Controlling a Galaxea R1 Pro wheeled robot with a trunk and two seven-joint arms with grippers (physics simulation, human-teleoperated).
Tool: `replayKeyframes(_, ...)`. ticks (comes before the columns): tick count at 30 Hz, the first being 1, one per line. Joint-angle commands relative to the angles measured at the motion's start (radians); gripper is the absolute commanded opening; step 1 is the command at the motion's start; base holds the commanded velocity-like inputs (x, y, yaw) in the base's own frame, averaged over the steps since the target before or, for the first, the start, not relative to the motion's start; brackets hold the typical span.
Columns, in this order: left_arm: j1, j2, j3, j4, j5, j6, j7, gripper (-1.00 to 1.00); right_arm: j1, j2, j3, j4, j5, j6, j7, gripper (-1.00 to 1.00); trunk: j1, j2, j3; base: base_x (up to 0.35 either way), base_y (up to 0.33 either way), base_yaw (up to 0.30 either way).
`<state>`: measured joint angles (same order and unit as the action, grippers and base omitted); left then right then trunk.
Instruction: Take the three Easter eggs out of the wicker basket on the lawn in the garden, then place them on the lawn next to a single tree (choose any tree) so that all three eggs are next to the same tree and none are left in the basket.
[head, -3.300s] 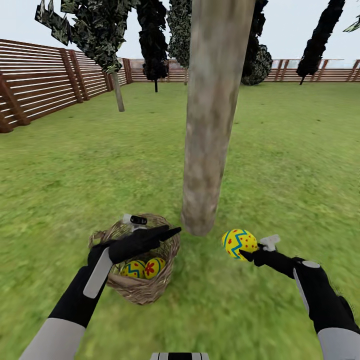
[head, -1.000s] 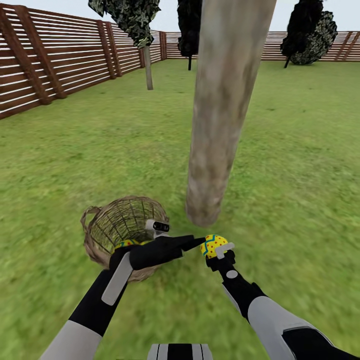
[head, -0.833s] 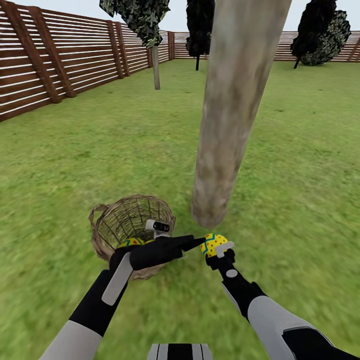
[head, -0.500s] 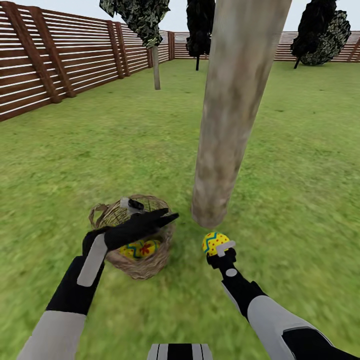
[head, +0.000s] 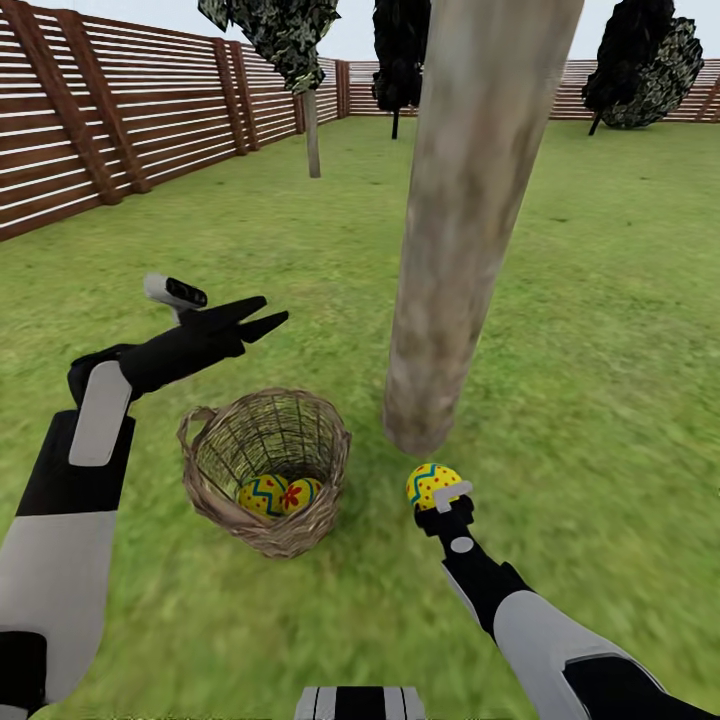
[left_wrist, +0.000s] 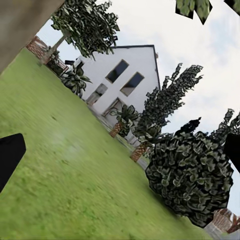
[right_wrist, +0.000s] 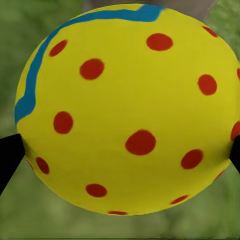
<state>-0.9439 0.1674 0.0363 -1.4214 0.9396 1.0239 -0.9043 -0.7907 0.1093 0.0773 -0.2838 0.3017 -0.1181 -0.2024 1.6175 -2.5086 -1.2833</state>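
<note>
- Two eggs (head: 277, 495) sit down in the wicker basket (head: 266, 470), which stands upright on the lawn (head: 590, 330); the third egg (head: 432, 485) is outside it, low over the grass.
- Far left, the slat fence (head: 100, 130) runs along the edge of the garden, well away from everything.
- The left gripper (head: 258, 318) hangs in the air above and to the left of the basket, fingers spread and holding nothing. Its wrist cam looks across the grass at a white house (left_wrist: 120, 80) and a dark round bush (left_wrist: 192, 172).
- Nothing sits over the basket's mouth, so the two eggs inside are in plain sight.
- The tree (head: 455, 250), a thick pale trunk leaning a bit, stands just right of the basket and just behind the third egg.
- The right gripper (head: 440, 498) has its fingers clamped on that third egg near the trunk's foot; up close in the wrist cam it's yellow with red dots and a blue zigzag (right_wrist: 127, 110).
- Dark trees (head: 640, 60) stand way off by the far fence.
</note>
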Motion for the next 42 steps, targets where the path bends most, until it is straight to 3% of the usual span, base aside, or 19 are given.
replayKeyframes(1,0.000,0.000,0.000,0.000,0.010,0.004,-0.004,1.00,-0.001,0.000,0.008,0.002,0.001,0.000,-0.013,-1.00,0.000,-0.001,-0.005,0.000,0.000,0.000)
replayKeyframes(4,0.001,-0.001,-0.006,0.000,0.067,0.002,-0.004,1.00,-0.002,0.000,0.007,0.002,-0.001,0.001,-0.028,-1.00,0.002,-0.001,-0.016,0.000,0.000,0.000)
replayKeyframes(7,0.000,-0.006,-0.008,-0.001,0.071,0.002,-0.004,1.00,-0.015,0.001,0.007,0.002,-0.001,0.010,-0.065,-1.00,0.003,-0.002,-0.028,0.000,0.000,0.000)
replayKeyframes(12,-0.002,-0.015,-0.011,-0.001,0.072,0.002,-0.004,1.00,-0.059,0.003,0.007,0.015,-0.006,0.034,-0.072,-1.00,0.005,-0.003,-0.047,0.000,0.000,0.000)
replayKeyframes(15,-0.002,-0.019,-0.013,-0.001,0.072,0.002,-0.004,1.00,-0.087,0.023,0.007,0.029,-0.006,0.122,-0.072,-1.00,0.006,-0.004,-0.059,0.000,0.000,0.000)
replayKeyframes(18,-0.001,-0.023,-0.013,-0.001,0.073,0.003,-0.004,1.00,-0.114,0.054,0.007,0.094,-0.004,0.148,-0.070,-1.00,0.008,-0.005,-0.070,0.000,0.000,0.000)
replayKeyframes(20,-0.003,-0.024,-0.012,-0.001,0.076,0.003,-0.004,1.00,-0.128,0.060,0.007,0.117,-0.004,0.150,-0.069,-1.00,0.009,-0.005,-0.078,0.000,0.000,0.000)
replayKeyframes(24,-0.006,-0.023,-0.013,-0.001,0.113,0.002,-0.004,1.00,-0.131,0.060,0.004,0.088,-0.006,0.137,-0.066,-1.00,0.011,-0.006,-0.094,0.000,0.000,0.000)
replayKeyframes(30,-0.007,-0.020,-0.012,-0.001,0.116,0.003,-0.004,1.00,-0.131,0.058,0.001,0.047,-0.006,0.127,-0.061,-1.00,0.013,-0.007,-0.117,0.000,0.000,0.000)
replayKeyframes(34,-0.009,-0.014,-0.011,-0.002,0.146,0.003,-0.004,1.00,-0.130,0.057,0.001,0.047,-0.006,0.127,-0.061,-1.00,0.015,-0.008,-0.132,0.000,0.000,0.000)
replayKeyframes(39,-0.009,-0.012,-0.010,-0.002,0.152,0.004,-0.004,1.00,-0.130,0.056,0.001,0.048,-0.006,0.129,-0.063,-1.00,0.017,-0.009,-0.152,0.000,0.000,0.000)
replayKeyframes(42,-0.010,-0.009,-0.010,-0.002,0.187,0.004,-0.004,1.00,-0.130,0.056,0.000,0.046,-0.006,0.128,-0.063,-1.00,0.019,-0.010,-0.163,0.000,0.000,0.000)
